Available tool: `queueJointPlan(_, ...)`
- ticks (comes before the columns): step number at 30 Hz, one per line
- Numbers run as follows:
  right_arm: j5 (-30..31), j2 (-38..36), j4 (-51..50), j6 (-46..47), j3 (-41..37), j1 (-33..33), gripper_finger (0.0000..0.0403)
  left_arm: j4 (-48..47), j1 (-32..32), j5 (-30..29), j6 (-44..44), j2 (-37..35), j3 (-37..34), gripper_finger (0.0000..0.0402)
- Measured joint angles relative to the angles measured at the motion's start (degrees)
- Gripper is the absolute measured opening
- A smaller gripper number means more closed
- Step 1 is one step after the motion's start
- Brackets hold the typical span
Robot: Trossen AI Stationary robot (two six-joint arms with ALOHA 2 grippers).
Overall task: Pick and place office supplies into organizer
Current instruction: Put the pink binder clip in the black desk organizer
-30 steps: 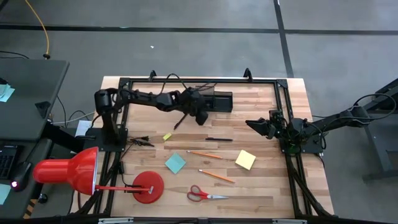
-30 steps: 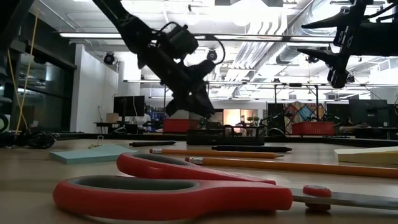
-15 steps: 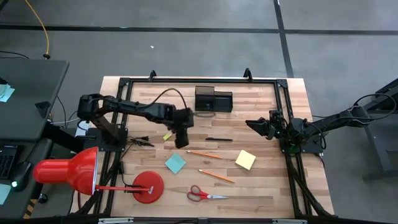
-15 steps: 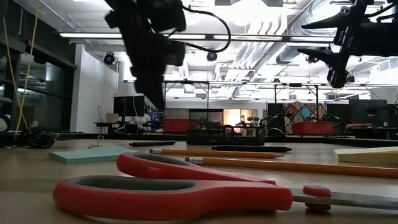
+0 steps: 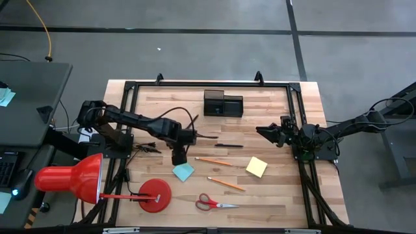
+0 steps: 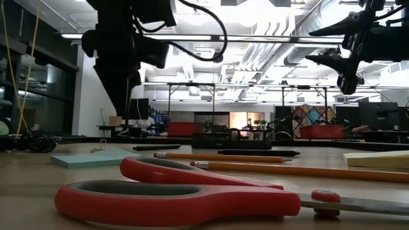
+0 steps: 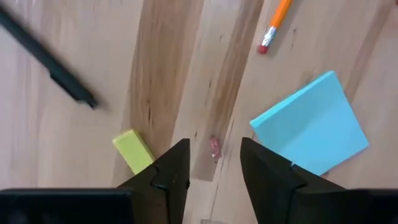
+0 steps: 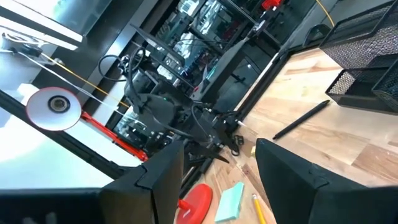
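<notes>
Right now the left gripper (image 5: 178,156) hangs over the wood, fingers (image 7: 168,171) spread and empty, with the blue sticky-note pad (image 7: 311,129) just beside it and the tiny yellow block (image 7: 133,150) on its other side. One black pen (image 5: 229,145) lies nearby, two orange pencils (image 5: 214,161) beyond. At the table's far edge stands the organizer (image 5: 222,104). Over at the right side, the right gripper (image 5: 266,132) waits, fingers apart, holding nothing.
</notes>
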Motion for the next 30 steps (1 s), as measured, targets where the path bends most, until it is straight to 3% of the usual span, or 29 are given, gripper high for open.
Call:
queueJointPlan(4, -2.1, 0.0, 0.0, 0.3, 0.0, 0.0, 0.0193, 5.1, -0.1, 3.6, -8.2, -0.9, -7.6, 0.0133)
queueJointPlan(7, -3.4, 0.0, -0.2, 1.5, 0.0, 0.0, 0.0193, 8.9, -1.5, 3.0, -11.6, -3.3, -9.6, 0.0133)
queueJointPlan(12, -4.5, 0.1, -0.2, 1.6, 0.0, 0.0, 0.0193, 7.3, -2.2, -1.4, -11.2, -6.0, -9.9, 0.0133)
queueJointPlan(19, -4.4, 0.1, -0.4, 1.0, 0.0, 0.0, 0.0193, 16.4, -2.3, 3.8, -11.5, -6.5, -14.9, 0.0134)
queueJointPlan(30, -4.5, 0.1, -0.7, 1.4, 0.0, 0.0, 0.0193, 12.9, -2.1, 2.2, -10.9, -6.5, -15.2, 0.0134)
